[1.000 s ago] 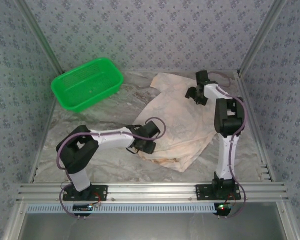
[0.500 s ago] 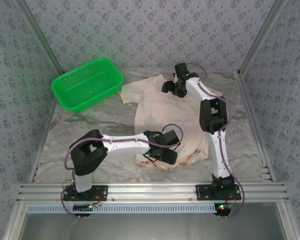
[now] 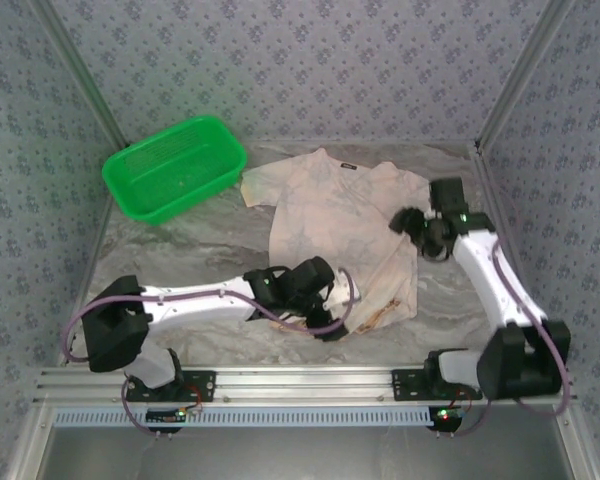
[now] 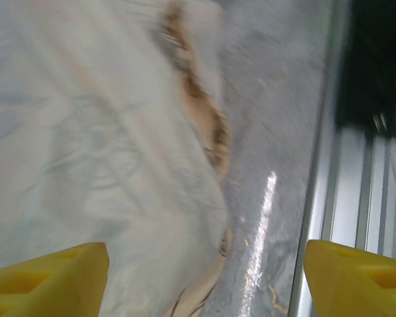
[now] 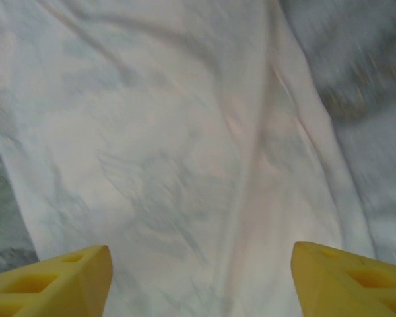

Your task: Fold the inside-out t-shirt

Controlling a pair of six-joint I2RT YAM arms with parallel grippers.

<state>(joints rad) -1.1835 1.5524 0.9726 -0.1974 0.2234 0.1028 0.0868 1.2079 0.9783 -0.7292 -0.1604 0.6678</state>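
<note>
- The t-shirt (image 3: 330, 225) lies spread on the table (image 3: 210, 240), pale side up, collar far, hem near, its long axis running away from the arms.
- Left gripper (image 3: 327, 312), fingers apart and empty, hangs over the near hem.
- Right gripper (image 3: 412, 226), likewise apart, is at the shirt's right edge.

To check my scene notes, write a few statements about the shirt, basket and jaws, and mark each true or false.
1. The t-shirt lies spread on the table, pale side up. True.
2. The green basket holds the t-shirt. False: the t-shirt lies on the table beside it.
3. The left jaws are shut on the hem. False: they stand open at the near hem.
4. The right jaws stand open over the t-shirt. True.
</note>
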